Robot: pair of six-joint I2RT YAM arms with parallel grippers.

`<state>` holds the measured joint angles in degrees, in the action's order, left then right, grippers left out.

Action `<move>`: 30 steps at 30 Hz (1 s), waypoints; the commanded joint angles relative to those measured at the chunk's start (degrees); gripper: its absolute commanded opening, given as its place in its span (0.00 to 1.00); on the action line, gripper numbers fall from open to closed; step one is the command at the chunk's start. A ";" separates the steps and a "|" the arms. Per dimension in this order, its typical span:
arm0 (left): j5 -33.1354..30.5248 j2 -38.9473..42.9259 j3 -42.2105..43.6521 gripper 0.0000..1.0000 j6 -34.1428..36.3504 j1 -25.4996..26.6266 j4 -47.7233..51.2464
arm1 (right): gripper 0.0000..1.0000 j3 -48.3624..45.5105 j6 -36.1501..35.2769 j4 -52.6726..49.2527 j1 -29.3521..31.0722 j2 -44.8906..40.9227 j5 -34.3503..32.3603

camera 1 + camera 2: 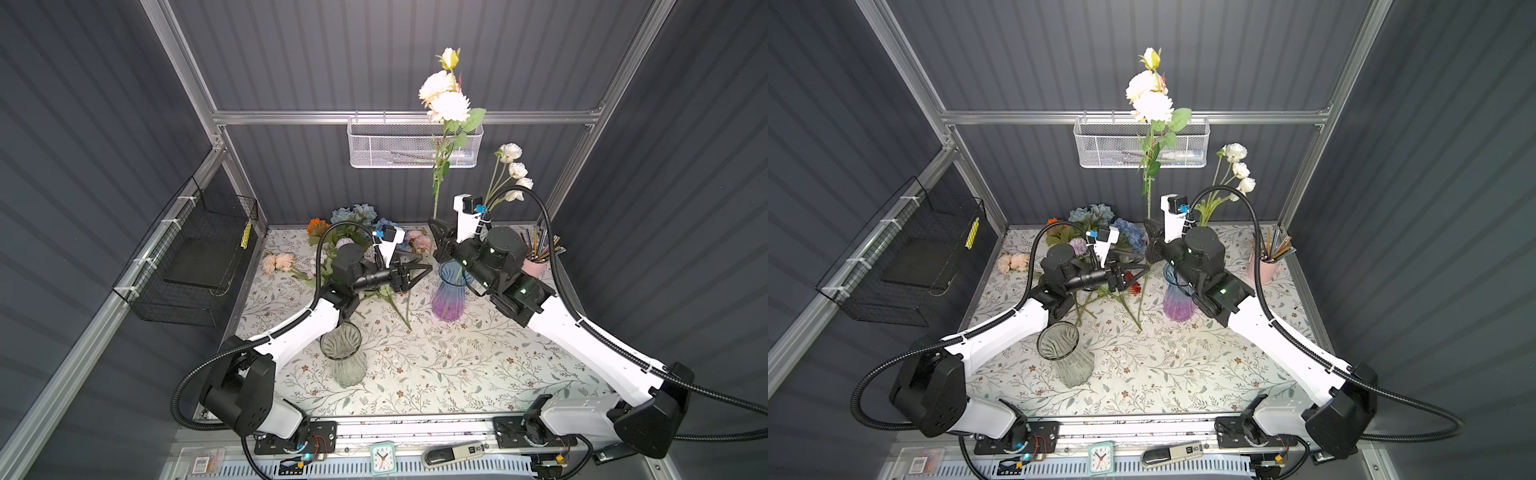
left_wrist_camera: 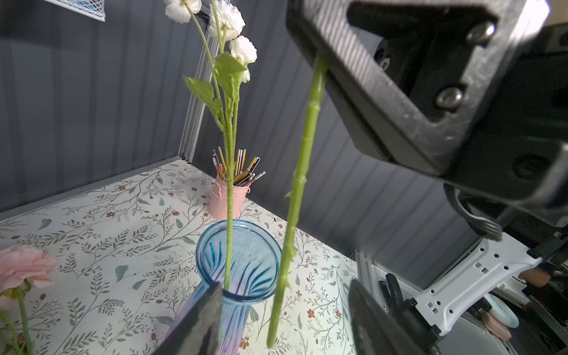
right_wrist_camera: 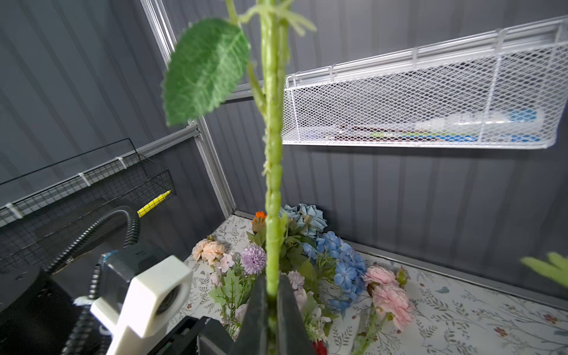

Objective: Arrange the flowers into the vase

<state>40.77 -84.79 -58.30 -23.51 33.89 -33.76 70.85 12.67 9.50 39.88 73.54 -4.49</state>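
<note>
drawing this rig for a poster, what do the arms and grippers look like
The left arm and right arm have white shells and black joints, each trailed by a ribbed black cable. The left gripper and right gripper are black with triangular fingers. White camera mounts top the wrists.

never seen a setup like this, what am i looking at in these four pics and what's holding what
Two robot arms work over a floral tablecloth. Two pictures look down from above, nearly the same view; the other two come from a camera on each arm's wrist. The right gripper is shut on a tall cream-flowered stem, upright beside a blue-purple vase that already holds a white sprig. The left gripper is open, its fingers either side of that stem's lower part. Also on the cloth: a clear glass vase, a pile of loose flowers at the back, and a pink bucket of pens.
</note>
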 commanded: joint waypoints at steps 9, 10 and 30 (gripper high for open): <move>2.46 -1.87 -4.76 0.19 1.21 1.70 -0.46 | 0.00 -4.25 7.73 3.50 -0.76 -2.53 7.00; 2.34 -1.82 -4.82 0.15 1.37 1.71 -0.06 | 0.00 -4.36 8.34 3.52 -1.01 -2.61 7.51; -11.49 -0.29 -3.22 0.00 13.18 5.12 10.66 | 0.56 -8.04 20.72 6.34 -15.18 -6.58 29.11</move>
<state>30.65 -86.11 -61.12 -13.85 38.15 -24.86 62.72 31.86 13.02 25.39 68.20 18.11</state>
